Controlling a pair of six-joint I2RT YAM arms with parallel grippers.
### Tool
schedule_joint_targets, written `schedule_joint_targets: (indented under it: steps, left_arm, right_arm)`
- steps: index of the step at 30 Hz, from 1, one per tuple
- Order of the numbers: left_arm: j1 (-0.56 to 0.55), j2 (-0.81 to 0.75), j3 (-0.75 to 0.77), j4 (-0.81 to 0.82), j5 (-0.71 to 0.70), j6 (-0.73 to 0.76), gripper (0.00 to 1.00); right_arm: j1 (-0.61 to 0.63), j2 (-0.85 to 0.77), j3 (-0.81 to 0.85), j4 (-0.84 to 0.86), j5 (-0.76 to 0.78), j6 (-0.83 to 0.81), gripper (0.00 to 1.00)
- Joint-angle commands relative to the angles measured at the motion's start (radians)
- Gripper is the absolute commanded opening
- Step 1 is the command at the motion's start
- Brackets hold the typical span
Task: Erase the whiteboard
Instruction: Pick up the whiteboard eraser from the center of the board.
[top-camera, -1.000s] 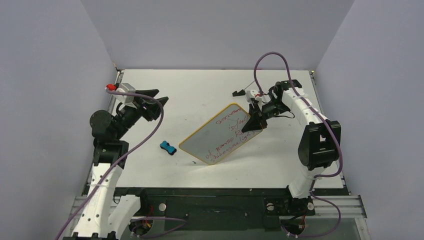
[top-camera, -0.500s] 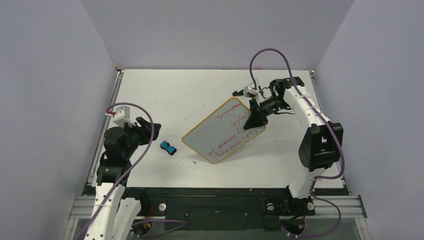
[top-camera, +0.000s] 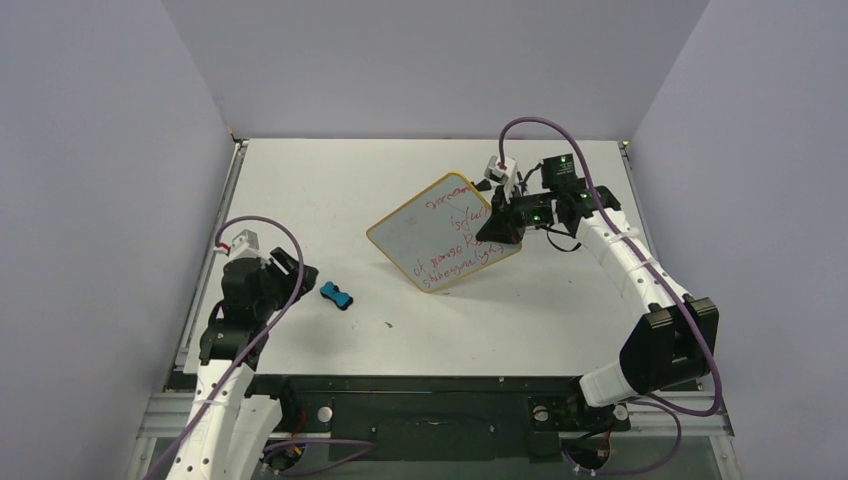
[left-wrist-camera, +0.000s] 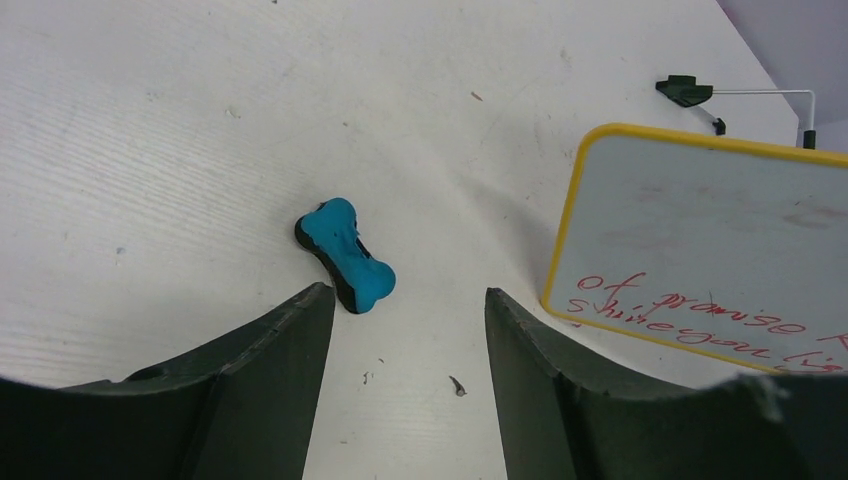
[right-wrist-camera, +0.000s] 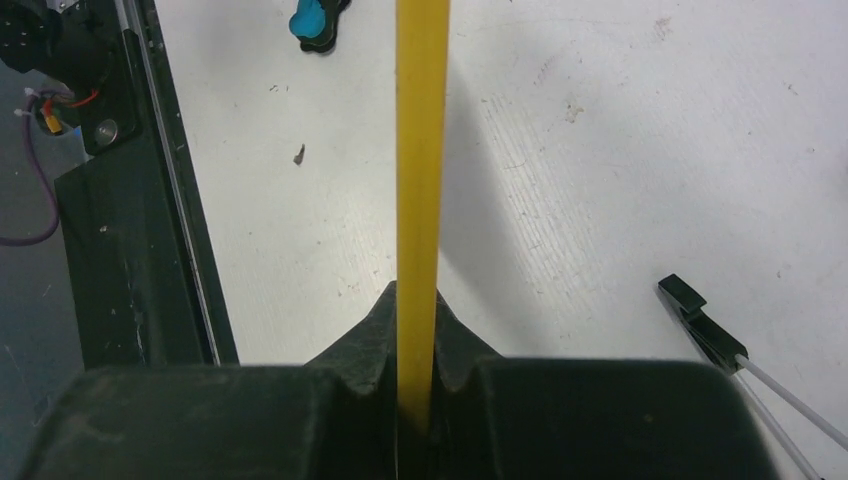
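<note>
One whiteboard (top-camera: 440, 235), yellow-rimmed, right of centre on the white table (top-camera: 330, 180), turned diamond-wise in the top view and tilted, white face up toward the camera. Several red handwritten lines across the face, densest along the lower right side, too small to read; from the left wrist, the same board (left-wrist-camera: 700, 230) at the right of the frame, red scrawl along its near rim. Pinched at the right-hand corner by the right gripper (top-camera: 503, 224), clenched tight on the rim: seen from the right wrist (right-wrist-camera: 417, 330), yellow rim (right-wrist-camera: 420, 150) edge-on, running straight up out of the notch between the two dark fingers, shadow on the table just beside it. Apparently raised off the surface; cannot tell whether any corner touches. Left of the board and well apart from it, small blue-and-black eraser (top-camera: 337, 295) flat on the table, bone-shaped from the left wrist (left-wrist-camera: 347, 255). Near it, low over the table, left gripper (top-camera: 303, 273) released, fingers spread with nothing between (left-wrist-camera: 410, 300), eraser just ahead of the gap and untouched. Past the board's far corner, black clip on a thin white rod (left-wrist-camera: 685, 90) lying on the table, also visible beside the right gripper's housing (right-wrist-camera: 700, 320).
</note>
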Motion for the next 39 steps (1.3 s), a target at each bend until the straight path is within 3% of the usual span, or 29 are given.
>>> schedule_joint_targets:
  steps: [1, 7, 14, 16, 32, 39]
  left_arm:
    - [-0.002, 0.010, -0.040, -0.004, -0.019, -0.103, 0.54]
    - [-0.063, 0.088, -0.035, -0.059, -0.135, -0.209, 0.55]
    - [-0.316, 0.276, 0.089, -0.251, -0.490, -0.357, 0.55]
    - [-0.353, 0.347, 0.131, -0.294, -0.529, -0.399, 0.55]
    - [-0.389, 0.721, 0.236, -0.129, -0.484, -0.505, 0.51]
    - [-0.391, 0.783, 0.250, -0.065, -0.462, -0.508, 0.51]
  right_arm:
    - [-0.014, -0.015, -0.037, 0.120, 0.062, 0.012, 0.00]
    - [-0.017, -0.026, -0.081, 0.135, 0.070, 0.010, 0.00]
    - [-0.024, -0.019, -0.089, 0.138, 0.065, 0.011, 0.00]
    - [-0.026, -0.019, -0.090, 0.137, 0.061, 0.010, 0.00]
    - [-0.035, -0.018, -0.092, 0.126, 0.034, -0.006, 0.00]
    - [-0.041, -0.007, -0.090, 0.117, 0.025, -0.018, 0.00]
